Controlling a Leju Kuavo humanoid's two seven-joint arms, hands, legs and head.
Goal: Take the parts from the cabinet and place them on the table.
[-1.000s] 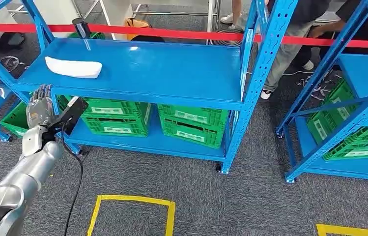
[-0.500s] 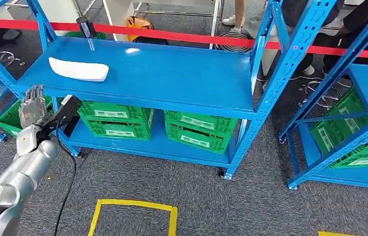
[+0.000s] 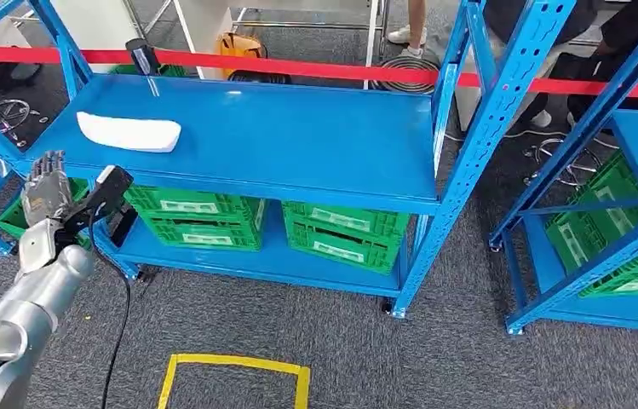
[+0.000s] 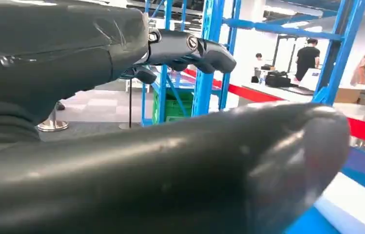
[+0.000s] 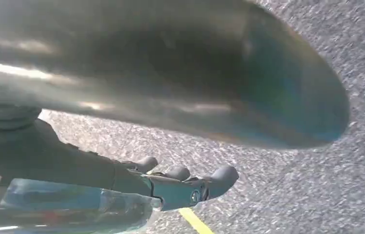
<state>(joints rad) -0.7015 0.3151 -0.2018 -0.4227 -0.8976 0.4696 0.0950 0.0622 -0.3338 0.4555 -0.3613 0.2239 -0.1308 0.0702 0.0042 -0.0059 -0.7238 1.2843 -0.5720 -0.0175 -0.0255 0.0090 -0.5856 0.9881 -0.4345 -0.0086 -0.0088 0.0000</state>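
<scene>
Where grey carpet (image 3: 315, 332) spreads, blue shelving (image 3: 298, 128) stands.

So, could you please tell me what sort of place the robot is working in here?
Probably a warehouse-style test or demo area: blue metal shelving with green crates on the lower level, yellow tape squares on grey carpet, and a red barrier tape with people standing behind it.

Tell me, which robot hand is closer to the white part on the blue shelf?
Left. The left hand is raised just in front of the shelf edge, a little below the white part, holding nothing. The right hand hangs down over the grey carpet, away from the shelf.
</scene>
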